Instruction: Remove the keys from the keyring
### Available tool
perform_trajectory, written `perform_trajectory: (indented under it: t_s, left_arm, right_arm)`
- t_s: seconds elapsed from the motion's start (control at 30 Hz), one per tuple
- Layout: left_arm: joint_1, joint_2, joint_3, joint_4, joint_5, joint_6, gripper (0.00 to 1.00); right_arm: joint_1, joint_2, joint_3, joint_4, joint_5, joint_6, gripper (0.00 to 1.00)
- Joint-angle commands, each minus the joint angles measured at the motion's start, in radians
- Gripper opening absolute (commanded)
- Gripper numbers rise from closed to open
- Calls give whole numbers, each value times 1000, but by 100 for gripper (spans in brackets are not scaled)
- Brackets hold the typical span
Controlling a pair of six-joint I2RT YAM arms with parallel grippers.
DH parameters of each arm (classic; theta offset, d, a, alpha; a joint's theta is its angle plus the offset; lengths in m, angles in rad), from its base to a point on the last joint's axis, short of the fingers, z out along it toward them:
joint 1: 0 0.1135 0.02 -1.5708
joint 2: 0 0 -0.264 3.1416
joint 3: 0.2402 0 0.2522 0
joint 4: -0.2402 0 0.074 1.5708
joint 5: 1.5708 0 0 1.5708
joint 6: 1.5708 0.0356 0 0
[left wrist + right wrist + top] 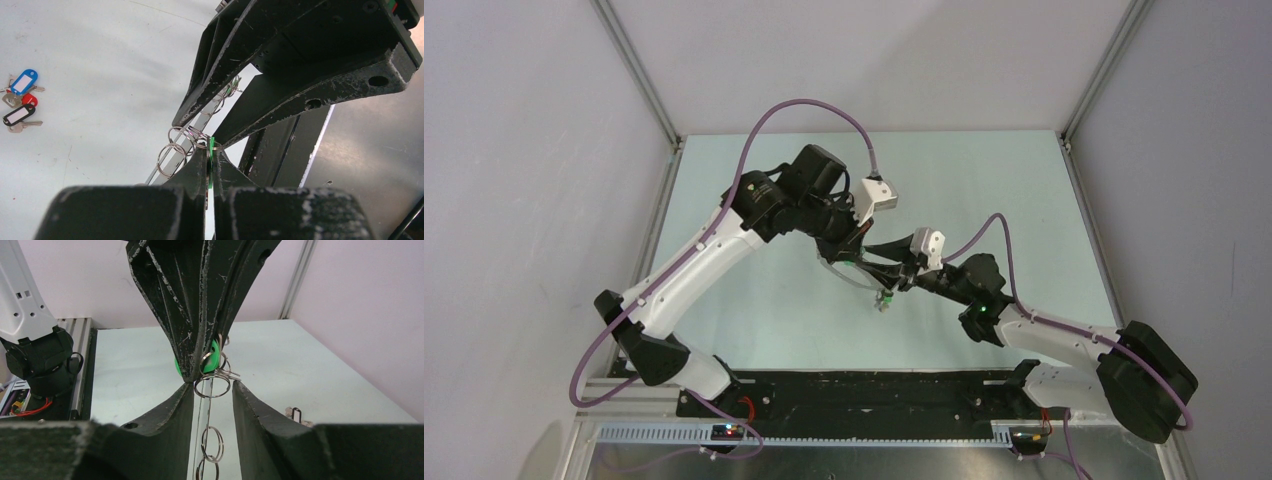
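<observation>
2 grippers meet mid-frame in the top view, above the table [754,310].

- Left gripper [208,152]: pressed together, pinching a green tag [211,146] edge-on at the tips.
- Right gripper [212,385]: spread, with 1 small ring [212,396] in the gap. Cannot tell if it touches either finger.
- Keyring [840,278]: thin grey hoop hanging under both grippers at the centre of the top view, clear of the table.
- Keys [884,300]: small silvery bunch at the hoop's low end, just below the right gripper's tips. Too small to count.
- Chain of rings [212,442]: at least 2 more silvery rings dangling straight down, bottom centre of the right wrist view.

In the way:
- Left wrist view: the right gripper's black fingers fill the upper right and cover most of the hoop. Only 2 or 3 rings show beside the tag.
- Right wrist view: the left gripper's fingers come down from top centre and hide most of the green tag.

Around:
- Loose keys [20,100]: blue, red and black tags flat on the table at the left edge of the left wrist view, well apart from both grippers.
- Small metal item [295,413]: on the table, lower right of the right wrist view, too small to identify.
- Purple cables [809,103]: looping over both arms.
</observation>
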Motion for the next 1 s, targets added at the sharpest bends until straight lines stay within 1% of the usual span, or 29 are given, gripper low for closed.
perform_trajectory:
  t_s: [0.0,0.1,0.2,0.3,0.4,0.43,0.5,0.53,0.57,0.63,0.67,0.77,0.8,0.83,0.97]
  left_arm:
    - [-7,-19,30,34,25,-10,0]
    - [-7,-18,33,33,18,-15,0]
    - [-7,-19,36,28,14,-20,0]
    - [-7,-16,36,23,14,-26,0]
    - [-7,-13,36,19,13,-30,0]
    - [-6,-13,37,18,12,-31,0]
    - [-7,-13,37,14,9,-32,0]
    - [-7,-13,38,14,7,-34,0]
    - [-7,-12,40,13,1,-41,0]
    - [-6,-8,45,10,-11,-53,0]
    - [-6,-4,50,6,-18,-56,0]
    - [0,8,66,-3,-24,-76,0]
    - [2,12,74,-7,-20,-83,0]
    - [8,16,78,-9,-18,-86,0]
    - [23,21,102,-10,-10,-102,0]
  right_arm:
    - [21,-12,37,63,-9,-29,29]
    - [36,-18,37,26,-4,-72,25]
    - [77,-36,33,-22,36,-183,21]
    - [110,-56,31,-80,60,-266,20]
    - [120,-81,29,-136,51,-360,14]
    - [126,-90,29,-147,48,-379,13]
    - [143,-105,27,-188,44,-459,9]
    - [151,-111,25,-217,48,-528,7]
    - [174,-122,21,-229,67,-566,7]
    - [216,-136,18,-270,117,-706,6]
    - [230,-141,16,-296,134,-738,5]
    - [314,-160,11,-355,242,-911,4]
    - [351,-158,6,-360,296,-945,4]
    - [368,-155,-12,-350,318,-1004,4]
    - [464,-108,-40,-295,452,-1143,6]
